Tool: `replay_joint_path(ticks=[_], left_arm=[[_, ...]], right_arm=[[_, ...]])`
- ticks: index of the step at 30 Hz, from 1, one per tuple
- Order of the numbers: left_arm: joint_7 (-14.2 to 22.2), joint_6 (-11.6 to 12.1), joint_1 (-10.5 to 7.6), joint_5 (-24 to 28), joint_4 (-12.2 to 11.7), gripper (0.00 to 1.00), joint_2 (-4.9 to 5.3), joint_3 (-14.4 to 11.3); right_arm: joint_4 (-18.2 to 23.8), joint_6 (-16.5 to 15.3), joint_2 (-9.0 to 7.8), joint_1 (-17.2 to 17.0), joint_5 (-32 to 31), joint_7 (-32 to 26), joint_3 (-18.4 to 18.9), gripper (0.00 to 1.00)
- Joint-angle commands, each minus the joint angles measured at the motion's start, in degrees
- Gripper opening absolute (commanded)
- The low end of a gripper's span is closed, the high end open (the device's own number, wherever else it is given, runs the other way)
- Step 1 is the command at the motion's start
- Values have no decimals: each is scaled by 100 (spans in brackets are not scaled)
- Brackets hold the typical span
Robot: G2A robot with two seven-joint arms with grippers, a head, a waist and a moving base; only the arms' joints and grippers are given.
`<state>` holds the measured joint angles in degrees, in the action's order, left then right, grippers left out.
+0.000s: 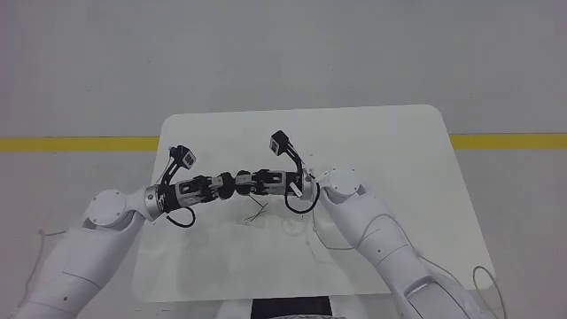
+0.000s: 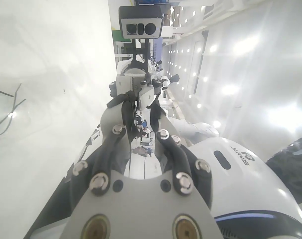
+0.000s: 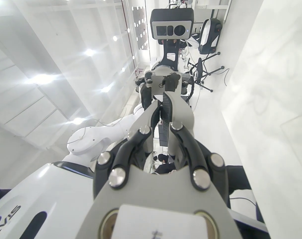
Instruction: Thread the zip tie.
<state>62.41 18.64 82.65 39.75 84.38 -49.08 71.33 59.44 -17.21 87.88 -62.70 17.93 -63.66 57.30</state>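
Over the middle of the white table (image 1: 381,142) my two grippers meet tip to tip. My left gripper (image 1: 229,183) (image 2: 134,98) is closing, and a thin black zip tie (image 2: 129,138) runs back between its fingers. Facing it, my right gripper (image 1: 251,180) (image 3: 162,98) is shut, its ribbed pads (image 3: 166,115) pressed together on the tie's other end. Where the tips meet, the tie itself is hidden by the fingers.
Several loose black zip ties (image 1: 257,213) (image 2: 9,111) lie on the table just in front of and below the grippers. Thin cables trail from the right arm near the table's front. Bare table stretches to the far side and the right.
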Motion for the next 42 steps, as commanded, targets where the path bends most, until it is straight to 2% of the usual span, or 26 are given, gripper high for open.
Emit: replay_joint_path(ticks=[1, 5, 17, 20, 25, 38, 42], left_arm=[[-8, 0, 4, 2, 1, 15, -3, 5], [-11, 4, 9, 6, -1, 13, -8, 10], [-216, 84, 38, -113, 30, 15, -29, 36], [-244, 84, 60, -105, 75, 11, -41, 55], [-318, 84, 95, -167, 117, 10, -66, 107], [-423, 84, 152, -323, 154, 5, -134, 208], [-452, 84, 166, -338, 157, 7, -157, 251]], right_arm=[[46, -16, -16, -26, -11, 53, -8, 0], [106, -26, -38, -68, 25, 149, -20, 0], [186, -101, -87, -148, 139, 530, -50, 0], [213, -117, -98, -157, 128, 618, -69, 0], [241, -102, -109, -164, 125, 753, -120, 0], [253, -138, -136, -136, 208, 811, -233, 0], [259, -157, -151, -137, 238, 820, -248, 0]])
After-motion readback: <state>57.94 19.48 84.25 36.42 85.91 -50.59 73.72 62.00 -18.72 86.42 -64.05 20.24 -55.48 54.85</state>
